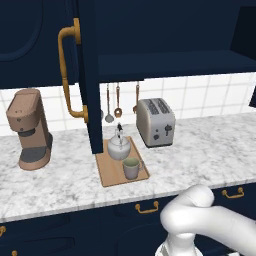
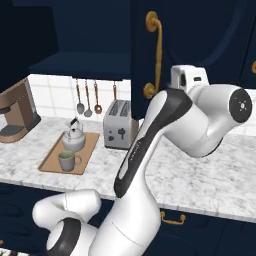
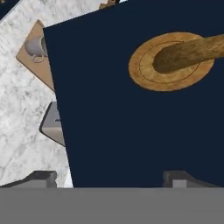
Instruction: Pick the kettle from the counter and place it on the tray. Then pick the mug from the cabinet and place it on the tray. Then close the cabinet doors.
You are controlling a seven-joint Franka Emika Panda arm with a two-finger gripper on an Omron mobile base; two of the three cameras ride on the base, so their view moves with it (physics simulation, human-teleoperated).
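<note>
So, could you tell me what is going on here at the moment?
The kettle and the mug both sit on the wooden tray on the marbled counter. The robot arm has its open gripper up against the right cabinet door, close below the brass handle, holding nothing. Both cabinet doors stand open, so closing them is what remains.

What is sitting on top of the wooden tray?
The silvery kettle and the green mug sit on the tray. The open cabinet door covers the tray's back left corner.
</note>
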